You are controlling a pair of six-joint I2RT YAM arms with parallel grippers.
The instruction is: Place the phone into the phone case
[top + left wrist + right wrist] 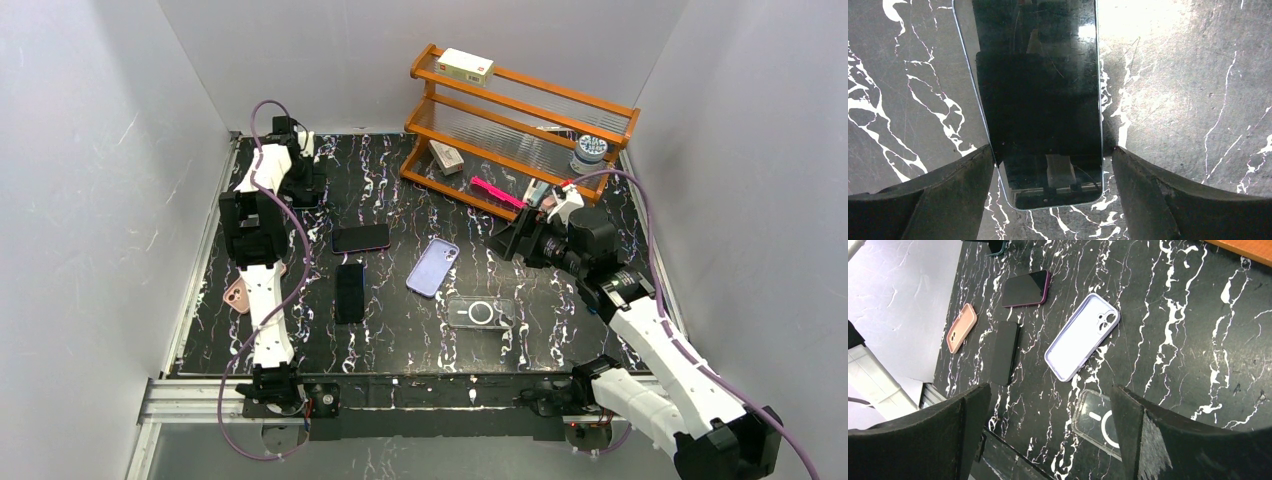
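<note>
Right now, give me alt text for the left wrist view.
A dark-screened phone lies flat on the black, white-veined table, its near end between the open fingers of the left gripper. The fingers closely flank its long edges; whether they touch it cannot be told.

Robot lab test cell: white panel walls (100, 150) enclosing black marbled table (560, 330); aluminium mounting rail (190, 395); wooden rack (520, 110) just beyond right gripper (506, 240).

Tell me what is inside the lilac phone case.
The lilac phone case lies open side up. Only its pale lining and camera cutout show, and there is no phone in it. The table directly beneath it is covered.
</note>
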